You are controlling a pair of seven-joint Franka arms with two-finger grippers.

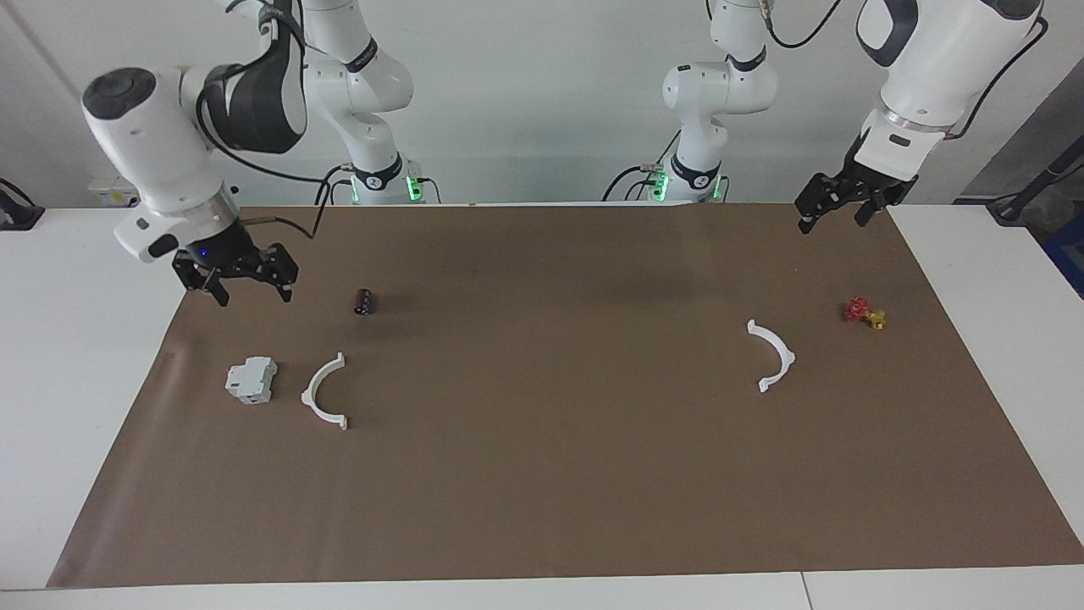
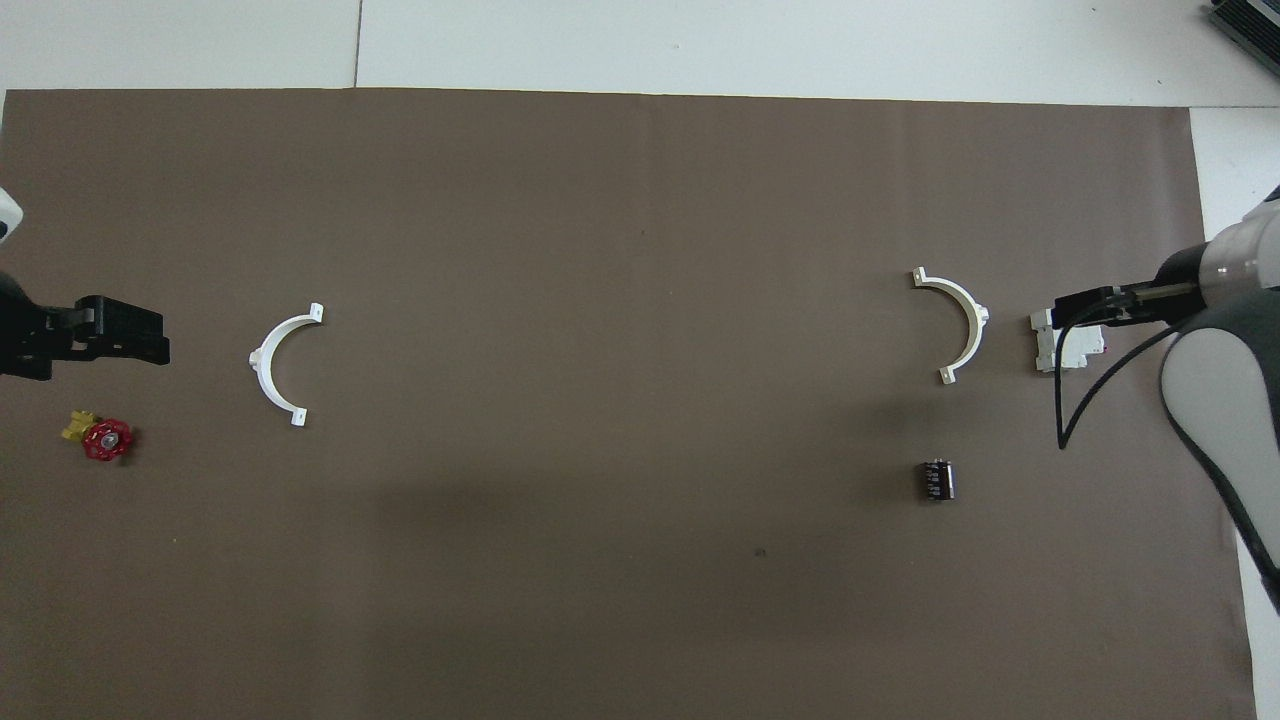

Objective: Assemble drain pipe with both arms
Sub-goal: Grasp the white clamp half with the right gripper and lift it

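A brown paper mat (image 1: 542, 474) covers most of the white table (image 1: 85, 356), and everything sits on that mat. The drain pipe is in two pieces, well apart. One white half-ring (image 1: 325, 391) lies toward the right arm's end of the mat, just beside a pale grey blocky device (image 1: 251, 379) but not touching it, its open side turned away from the device. The other white half-ring (image 1: 771, 356) lies toward the left arm's end of the mat, its open side facing the first piece. Both lie flat, with small tabs at their ends.

A small dark cylinder (image 1: 364, 301) lies on its side on the mat, nearer to the robots than the first half-ring. A small red-and-yellow valve (image 1: 863, 313) sits near the second half-ring, closer to the mat's edge and a little nearer to the robots.

The right gripper (image 1: 246, 288) hangs high over the mat, above the area by the grey device and the first half-ring, fingers spread apart and holding nothing. The left gripper (image 1: 832, 213) hangs up in the air over the left arm's end of the mat, also spread wide and empty. From above, the right gripper's tip overlaps the grey device (image 2: 1058, 342); the facing view shows it is clear of it.
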